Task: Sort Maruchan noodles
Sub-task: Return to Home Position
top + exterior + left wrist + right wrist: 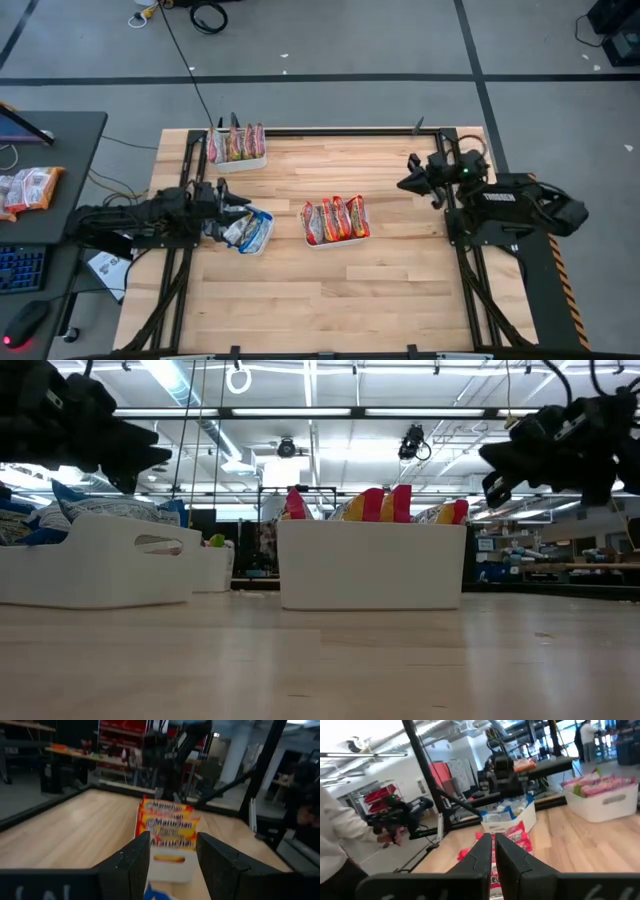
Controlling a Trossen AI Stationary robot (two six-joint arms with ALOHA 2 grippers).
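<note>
Sorting looks finished: the Maruchan noodles (335,218) stand grouped by kind in three white bins (370,565) on the desk (330,290), so the left gripper (238,203) hangs part open and empty beside the blue packs (252,230), the right gripper (405,184) closed, well apart.

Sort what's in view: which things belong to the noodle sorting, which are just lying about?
Job: blue noodle packs in the left bin; red-orange packs in the middle bin; more packs in the far bin; left gripper, open over the blue noodle packs; right gripper, shut, at the right of the table.
Lying about: keyboard, mouse, loose packets on the side desk.
</note>
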